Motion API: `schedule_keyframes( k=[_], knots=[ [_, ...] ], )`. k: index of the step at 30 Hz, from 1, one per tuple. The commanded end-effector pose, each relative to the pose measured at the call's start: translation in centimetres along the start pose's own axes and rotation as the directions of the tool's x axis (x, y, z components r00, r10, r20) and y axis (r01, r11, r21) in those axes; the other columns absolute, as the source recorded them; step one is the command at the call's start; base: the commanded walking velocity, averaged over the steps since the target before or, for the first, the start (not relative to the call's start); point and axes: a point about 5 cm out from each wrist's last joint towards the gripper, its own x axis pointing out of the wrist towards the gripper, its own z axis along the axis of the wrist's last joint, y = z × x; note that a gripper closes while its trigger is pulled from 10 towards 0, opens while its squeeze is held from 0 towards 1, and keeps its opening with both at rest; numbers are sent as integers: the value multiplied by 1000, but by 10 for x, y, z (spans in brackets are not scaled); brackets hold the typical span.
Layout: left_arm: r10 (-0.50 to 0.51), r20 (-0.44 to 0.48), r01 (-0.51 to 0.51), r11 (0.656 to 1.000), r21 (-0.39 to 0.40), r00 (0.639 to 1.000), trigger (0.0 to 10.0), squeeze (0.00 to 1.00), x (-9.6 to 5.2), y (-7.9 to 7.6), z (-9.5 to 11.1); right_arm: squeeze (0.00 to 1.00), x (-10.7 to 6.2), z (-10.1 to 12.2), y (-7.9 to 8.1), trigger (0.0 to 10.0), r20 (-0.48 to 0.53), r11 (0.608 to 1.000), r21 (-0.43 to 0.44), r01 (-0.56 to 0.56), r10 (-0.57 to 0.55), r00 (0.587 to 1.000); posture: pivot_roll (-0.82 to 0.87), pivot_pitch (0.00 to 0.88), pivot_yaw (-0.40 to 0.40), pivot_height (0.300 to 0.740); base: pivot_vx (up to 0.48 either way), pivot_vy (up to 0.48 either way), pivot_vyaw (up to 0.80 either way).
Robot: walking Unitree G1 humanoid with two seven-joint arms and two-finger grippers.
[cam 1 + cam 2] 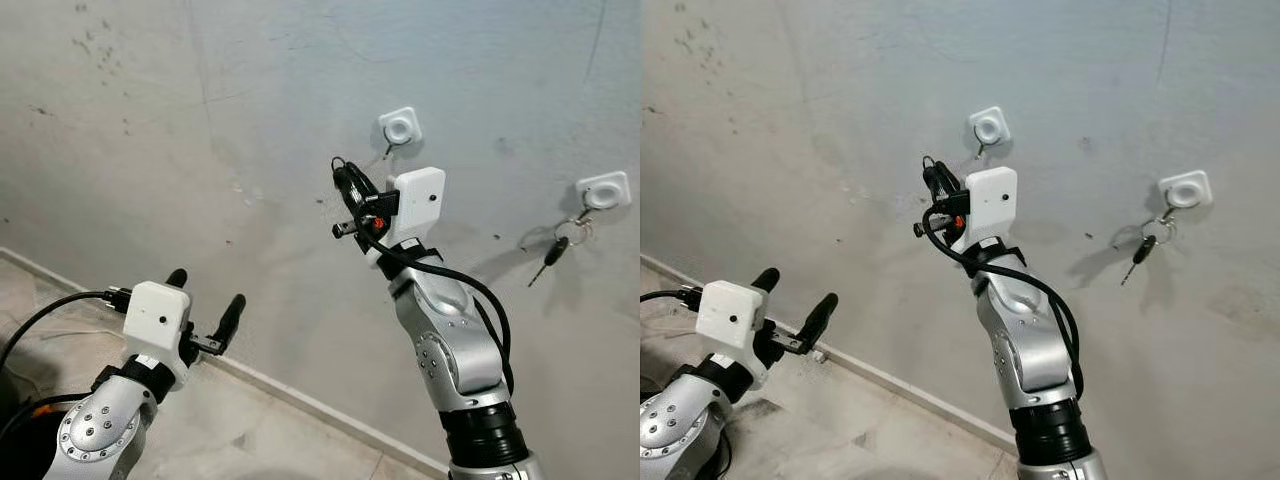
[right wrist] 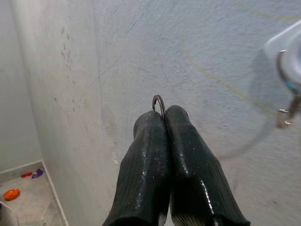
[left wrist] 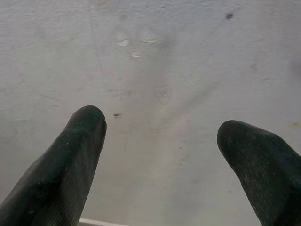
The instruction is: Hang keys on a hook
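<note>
In the left eye view, the right gripper [image 1: 345, 185] is raised just below a white square wall hook [image 1: 400, 128]; a second white hook [image 1: 604, 190], well to the right, already carries a bunch of keys [image 1: 556, 247]. The left gripper [image 1: 205, 297] is held low, jaws apart.

In the right wrist view, the jaws are seen clamped on a thin dark metal key ring [image 2: 159, 104], barely protruding. So little ring is exposed that the hook tip could be missed, or the ring could slip out.
</note>
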Motion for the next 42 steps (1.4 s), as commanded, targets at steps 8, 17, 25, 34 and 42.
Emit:
schedule_keyframes(
  k=[8,17,25,34,42],
  knots=[
    [2,17,-2,1000,13,1000,10000,0,4,0,6,0,9,16,-19,10000,76,997,38,69,-71,995,384,41,-88,740,0,0,0],
    [-13,45,13,1000,-2,999,10000,0,16,-5,12,0,-11,24,-49,10000,91,990,25,136,-138,986,348,31,-77,740,0,0,0],
    [-21,47,21,1000,-8,999,10000,0,18,-6,12,0,-19,21,-57,10000,67,987,15,160,-161,985,340,29,-73,740,0,0,0],
    [-29,49,30,1000,-10,998,10000,0,20,-8,13,0,-25,20,-43,10000,55,993,112,28,-34,998,335,28,-68,740,0,0,0],
    [-35,45,35,999,-14,998,10000,0,21,-8,12,0,-33,21,-35,10000,49,987,152,-54,47,998,332,31,-67,740,0,0,0]
  ],
)
